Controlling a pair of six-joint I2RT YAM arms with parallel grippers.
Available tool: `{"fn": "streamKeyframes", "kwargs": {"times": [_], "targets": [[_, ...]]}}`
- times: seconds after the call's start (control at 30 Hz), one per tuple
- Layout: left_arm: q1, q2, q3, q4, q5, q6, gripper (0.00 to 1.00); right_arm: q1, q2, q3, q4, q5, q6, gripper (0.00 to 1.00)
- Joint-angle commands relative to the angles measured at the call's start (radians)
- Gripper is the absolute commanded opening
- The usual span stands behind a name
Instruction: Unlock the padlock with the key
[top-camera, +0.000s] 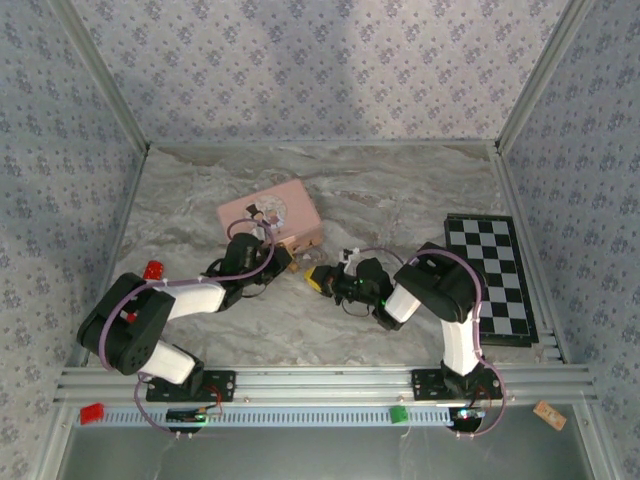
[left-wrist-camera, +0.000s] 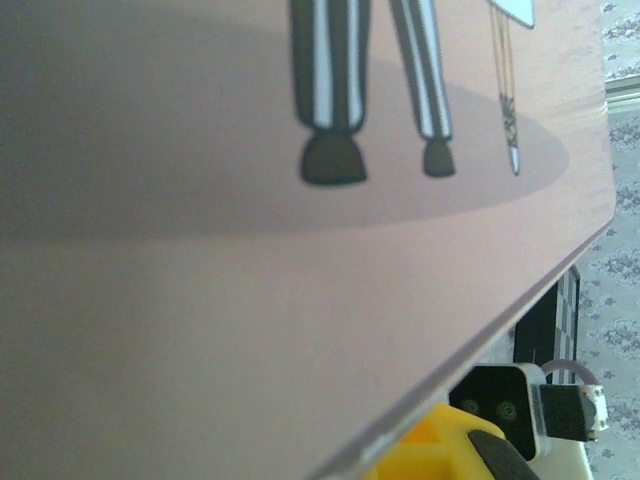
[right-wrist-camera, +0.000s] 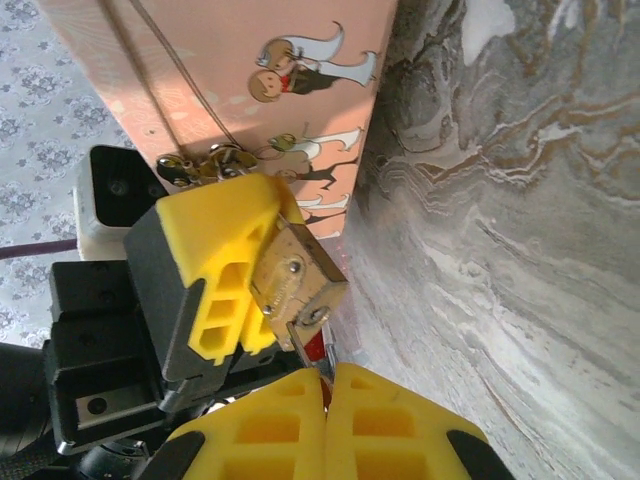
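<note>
Key-insertion stage. Left gripper (top-camera: 278, 258) clamps the padlock (right-wrist-camera: 298, 282) beside the pink tin (right-wrist-camera: 220, 60); right gripper (right-wrist-camera: 327, 385), at its 4 o'clock, apparently pinches the key (right-wrist-camera: 310, 342). Next: seat fully, then twist.

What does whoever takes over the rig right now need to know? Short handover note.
Left hand: appears shut on the small brass padlock, holding it beside the pink rectangular tin.
Right hand: shut on the slim metal key, tip at the padlock's lower end.
Done: both things grasped, key at the lock.
Left: check the key is seated (cannot tell from these views), turn it, open the lock.
</note>
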Motion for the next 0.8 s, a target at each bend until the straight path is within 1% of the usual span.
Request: {"fn": "streamKeyframes", "kwargs": {"times": [0.0, 0.77], "targets": [[0.014, -0.052, 0.016, 0.124, 0.005, -0.075, 0.1, 0.009, 0.012, 0.0, 0.017, 0.008, 0.013, 0.0], [0.014, -0.053, 0.023, 0.135, 0.032, -0.077, 0.1, 0.006, 0.026, 0.002, 0.017, 0.026, 0.041, 0.0]]}}
